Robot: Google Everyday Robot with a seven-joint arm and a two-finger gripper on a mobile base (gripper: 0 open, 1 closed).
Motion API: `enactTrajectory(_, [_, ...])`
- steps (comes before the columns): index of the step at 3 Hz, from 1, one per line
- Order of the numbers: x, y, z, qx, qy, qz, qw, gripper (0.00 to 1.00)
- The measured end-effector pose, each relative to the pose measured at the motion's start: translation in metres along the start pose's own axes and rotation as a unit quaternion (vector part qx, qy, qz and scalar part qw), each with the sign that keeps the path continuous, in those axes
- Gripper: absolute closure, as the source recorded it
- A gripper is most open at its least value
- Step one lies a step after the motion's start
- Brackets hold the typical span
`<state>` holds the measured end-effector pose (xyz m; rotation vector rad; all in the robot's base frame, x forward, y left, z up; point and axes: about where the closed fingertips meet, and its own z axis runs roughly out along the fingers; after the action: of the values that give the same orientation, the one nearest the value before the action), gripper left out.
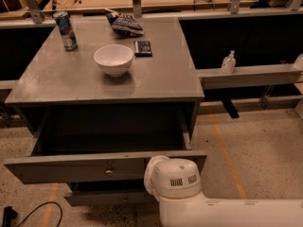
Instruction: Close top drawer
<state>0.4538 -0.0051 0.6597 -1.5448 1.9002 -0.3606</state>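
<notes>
Top drawer open, closing not done

From the one camera: the top drawer (71, 167) stands pulled well out from under the counter's (161, 82) front edge, its knob (109, 170) untouched. The white arm (177, 179) sits against the drawer front below the front right corner. It hides the gripper, so I cannot tell its state. Most of the push inward remains, I judge.

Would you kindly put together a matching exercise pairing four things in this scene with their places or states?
1 white bowl
2 can
3 top drawer
4 pump bottle

A pulled open
B far left corner of the tabletop
C on the ledge off to the side
D middle of the tabletop

Pairs: 1-D, 2-B, 3-A, 4-C.

The gripper is out of sight, apparently behind the arm's white joint at the drawer front.
</notes>
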Motion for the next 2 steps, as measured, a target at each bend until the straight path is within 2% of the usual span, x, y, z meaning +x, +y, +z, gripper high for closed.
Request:
enactTrajectory(1, [0.003, -0.010, 0.010, 0.014, 0.002, 0.016, 0.9998, 1.00])
enactTrajectory(2, [0.002, -0.020, 0.021, 0.027, -0.006, 0.014, 0.9995, 1.00])
